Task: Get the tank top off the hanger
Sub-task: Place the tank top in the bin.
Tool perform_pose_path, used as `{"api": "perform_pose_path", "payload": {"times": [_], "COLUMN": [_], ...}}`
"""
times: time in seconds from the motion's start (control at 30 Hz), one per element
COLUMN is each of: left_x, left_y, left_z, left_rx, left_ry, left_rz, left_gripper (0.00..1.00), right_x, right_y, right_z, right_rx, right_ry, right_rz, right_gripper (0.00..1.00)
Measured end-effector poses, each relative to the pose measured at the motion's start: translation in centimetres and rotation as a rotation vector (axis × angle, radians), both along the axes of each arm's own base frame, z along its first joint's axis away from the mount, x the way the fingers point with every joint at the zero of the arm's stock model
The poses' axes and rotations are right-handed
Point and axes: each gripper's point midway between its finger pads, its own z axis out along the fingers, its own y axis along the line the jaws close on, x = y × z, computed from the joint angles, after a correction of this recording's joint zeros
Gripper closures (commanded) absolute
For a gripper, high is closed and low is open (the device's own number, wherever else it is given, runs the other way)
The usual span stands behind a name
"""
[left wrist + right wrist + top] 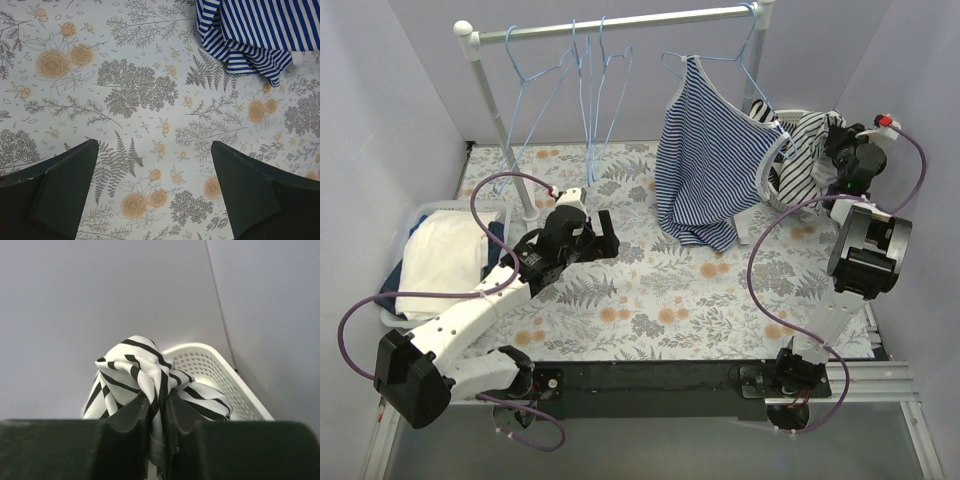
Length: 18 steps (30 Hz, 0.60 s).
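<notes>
Left gripper (154, 150): hovering over the floral tablecloth (125, 90), jaws gaping wide, gripping nothing.
Tank top (705, 160): blue-and-white striped, hanging from the light-blue hanger (750, 55) right of centre on the rail (620, 25), hem bunching on the tablecloth.
Right gripper (161, 407): pinching a black-and-white striped cloth (135, 370) above the white basket (220, 375), far right.

Left arm (470, 312) stretched forward, low; right arm (866, 246) raised, far right.
Left gripper (604, 238) jaws spread wide, facing down; right gripper (161, 402) pinched tight on striped cloth (134, 369).
</notes>
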Motion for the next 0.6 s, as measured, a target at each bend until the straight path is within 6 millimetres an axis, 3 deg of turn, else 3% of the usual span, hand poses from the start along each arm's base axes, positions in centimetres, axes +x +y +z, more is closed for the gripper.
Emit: {"api": "perform_pose_path", "payload": {"times": [0.1,0.27,0.37,0.6], "left_x": [0.1,0.1,0.1,0.0], "left_y": [-0.3,-0.4,-0.4,-0.4], "left_z": [-0.1,0.0,0.0,0.2], "left_rx": [-0.005,-0.010,-0.011,-0.015], "left_ry": [0.001,0.000,-0.001,-0.003], "left_rz": [-0.007,-0.011,-0.011,-0.015], "left_gripper": [0.02,0.02,0.02,0.02], "right_x": [1.4,2.3,1.3,-1.8], "right_y": [-0.3,0.2,1.4,3.9], "right_z": [-1.6,-6.8,-10.4,-15.6], "right_rx": [-0.055,-0.064,-0.049,-0.051], "right_ry": [0.111,0.343,0.483,0.723], "right_rz": [-0.013,0.025,0.064,0.084], "right_gripper": [0.67,0.61,0.52,0.52]}}
